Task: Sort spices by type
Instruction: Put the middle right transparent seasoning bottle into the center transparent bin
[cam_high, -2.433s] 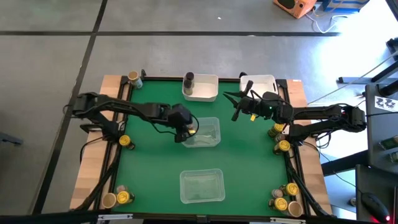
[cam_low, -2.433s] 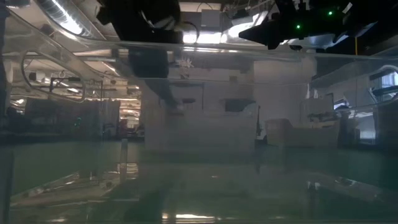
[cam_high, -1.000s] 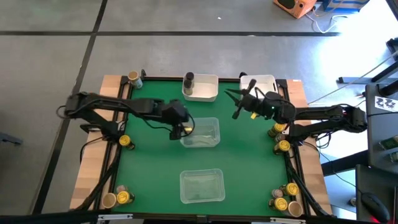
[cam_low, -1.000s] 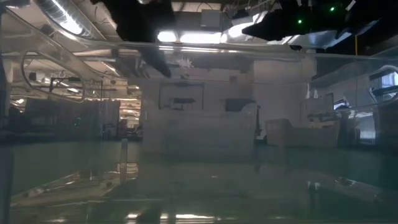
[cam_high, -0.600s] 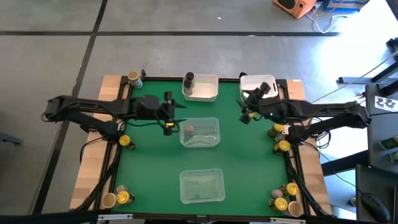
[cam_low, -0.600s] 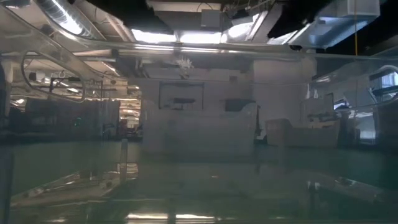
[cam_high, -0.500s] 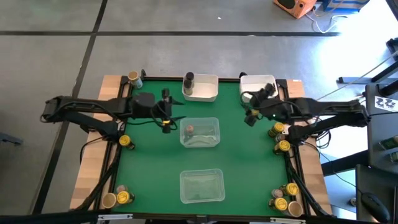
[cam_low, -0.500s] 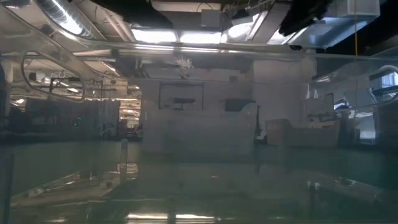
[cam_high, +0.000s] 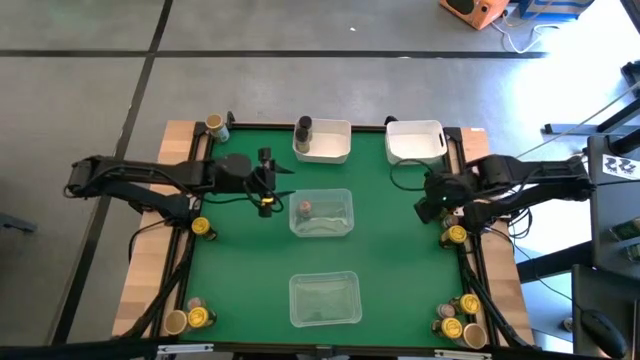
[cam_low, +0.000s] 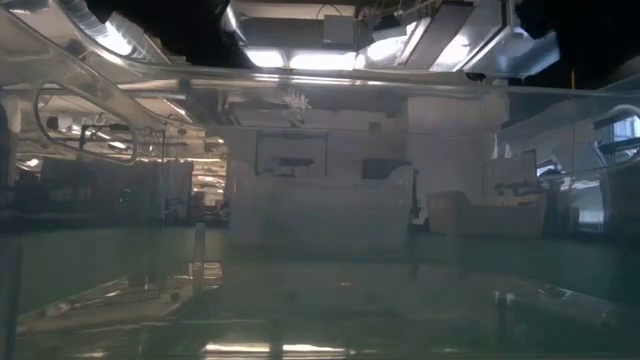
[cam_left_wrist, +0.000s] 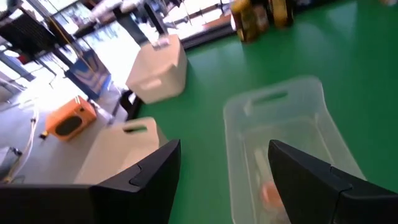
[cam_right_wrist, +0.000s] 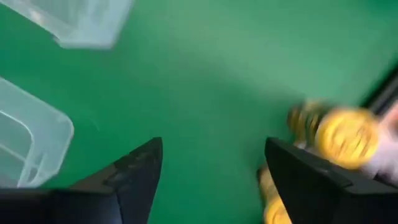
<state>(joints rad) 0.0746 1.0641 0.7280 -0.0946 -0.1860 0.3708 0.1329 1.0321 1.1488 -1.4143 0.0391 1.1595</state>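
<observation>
The sort is barely begun, judging by how the jars lie. One reddish-brown-topped jar (cam_high: 304, 208) sits inside the upper clear tray (cam_high: 340, 194) near the table's centre, and two black-capped jars stand at the 9 o'clock edge of the left white bin (cam_high: 335, 152) at the table's 12 o'clock edge. The right white bin (cam_high: 415, 152) and the lower clear tray (cam_high: 324, 318) at 6 o'clock look empty. The rest of the spices wait around the rim of the green mat (cam_high: 240, 270): a tan-lidded jar (cam_high: 214, 124) at 11 o'clock, a yellow-lidded jar (cam_high: 201, 228) at 9 o'clock, a small cluster (cam_high: 190, 318) at 7 o'clock, another cluster (cam_high: 462, 320) at 5 o'clock, and a group of three at 3 o'clock. The left gripper (cam_high: 265, 192) hangs just off the 9 o'clock side of the upper tray, its fingers spread and holding nothing; its wrist view looks down past them at the tray and the jar inside. The right gripper (cam_high: 428, 208) is over the mat near the 3 o'clock group, fingers apart and empty, with a yellow lid (cam_right_wrist: 346, 138) close ahead in its wrist view. That group seems the likely next pick, though most jars remain unsorted.
</observation>
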